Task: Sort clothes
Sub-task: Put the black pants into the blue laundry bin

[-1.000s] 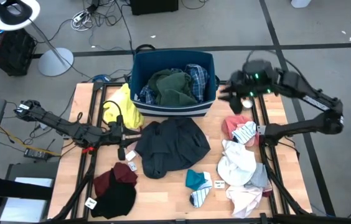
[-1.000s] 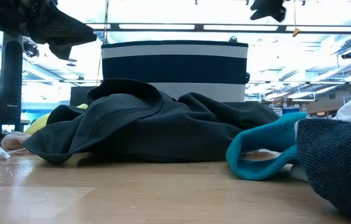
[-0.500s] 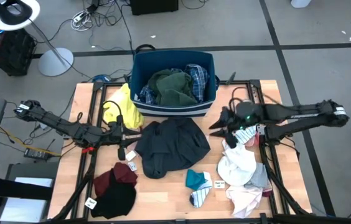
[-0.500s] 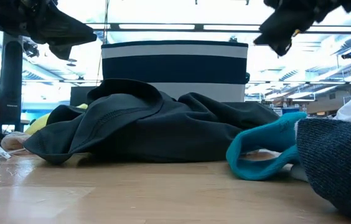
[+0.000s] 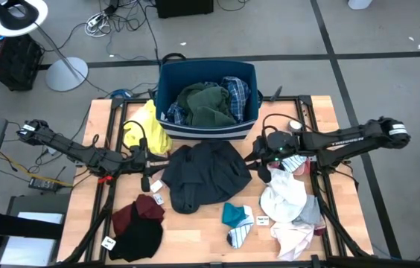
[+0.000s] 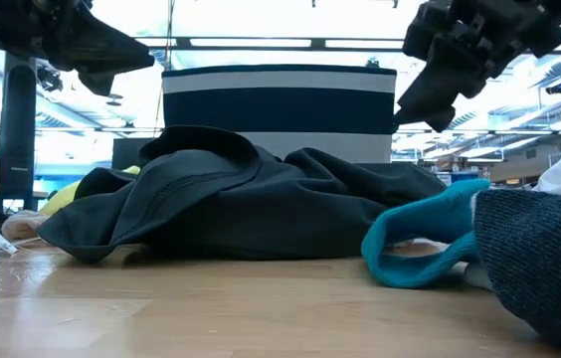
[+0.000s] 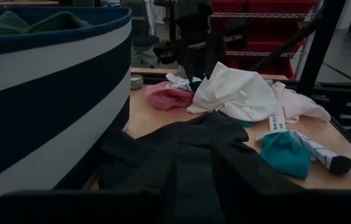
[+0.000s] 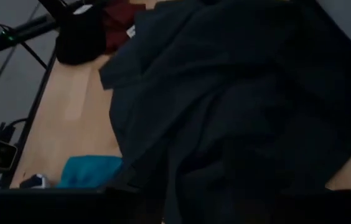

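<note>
1. Right gripper point(image 5: 258, 159) has swung down from beside the bin point(image 5: 207, 128) to the right edge of the dark jacket point(image 5: 204, 174); can't tell its finger gap, nothing in it that I can see.
2. Jacket lies mid-table, just in front of bin; my right wrist view is filled with it.
3. Sorted so far, I judge: green top point(image 5: 205, 104) and plaid shirt point(image 5: 234, 91) in bin.
4. Left out: yellow top point(image 5: 147, 130), maroon and black pile point(image 5: 138, 223), teal sock point(image 5: 234, 214), striped sock point(image 5: 240, 234), white pile point(image 5: 284, 197), pink top point(image 5: 276, 148).
5. Left gripper point(image 5: 149, 159) waits at jacket's left edge; finger gap unclear.
</note>
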Controlling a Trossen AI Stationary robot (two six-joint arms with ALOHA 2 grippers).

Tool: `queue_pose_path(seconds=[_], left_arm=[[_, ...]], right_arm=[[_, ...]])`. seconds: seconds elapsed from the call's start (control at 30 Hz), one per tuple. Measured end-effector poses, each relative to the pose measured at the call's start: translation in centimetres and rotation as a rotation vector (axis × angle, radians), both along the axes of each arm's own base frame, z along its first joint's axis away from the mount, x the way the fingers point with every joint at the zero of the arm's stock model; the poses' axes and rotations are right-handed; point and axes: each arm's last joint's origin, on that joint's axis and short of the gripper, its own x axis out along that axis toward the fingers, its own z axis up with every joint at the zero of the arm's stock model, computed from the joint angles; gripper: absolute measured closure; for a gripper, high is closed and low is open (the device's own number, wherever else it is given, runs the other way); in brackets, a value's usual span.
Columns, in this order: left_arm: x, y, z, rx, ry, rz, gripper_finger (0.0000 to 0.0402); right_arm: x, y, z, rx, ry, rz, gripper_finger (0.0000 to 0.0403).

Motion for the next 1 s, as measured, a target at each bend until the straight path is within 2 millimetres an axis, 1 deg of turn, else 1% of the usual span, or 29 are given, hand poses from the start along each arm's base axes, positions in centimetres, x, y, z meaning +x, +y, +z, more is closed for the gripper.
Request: queue_pose_path(seconds=[0.17, 0.3, 0.4, 0.6, 0.7, 0.8, 0.9, 1.0], left_arm=[[0.0, 0.0, 0.0, 0.002, 0.003, 0.0, 0.0303], [0.0, 0.0, 0.0, 0.004, 0.004, 0.005, 0.0303], [0.0, 0.0, -0.1, 0.006, 0.007, 0.007, 0.0303], [0.0, 0.0, -0.1, 0.008, 0.01, 0.007, 0.0303], [0.0, 0.0, -0.1, 0.008, 0.01, 0.007, 0.0303], [0.0, 0.0, -0.1, 0.008, 0.01, 0.008, 0.0303], [0.0, 0.1, -0.1, 0.009, 0.009, 0.017, 0.0303], [0.0, 0.1, -0.1, 0.007, 0.008, 0.018, 0.0303]], right_arm=[[1.1, 0.0, -0.1, 0.0, -0.06, 0.003, 0.025], [2.6, 0.5, -0.5, 0.001, -0.129, 0.022, 0.0251], [4.0, 1.0, -1.3, -0.017, -0.181, 0.055, 0.0248], [6.7, 2.2, -3.7, -0.151, -0.278, 0.149, 0.0247], [7.8, 2.3, -4.8, -0.161, -0.263, 0.105, 0.0246], [9.4, 2.4, -5.4, -0.152, -0.229, 0.086, 0.0237], [11.2, 2.6, -5.9, -0.165, -0.168, 0.098, 0.0215], [13.1, 2.7, -6.0, -0.197, -0.123, 0.12, 0.0181]])
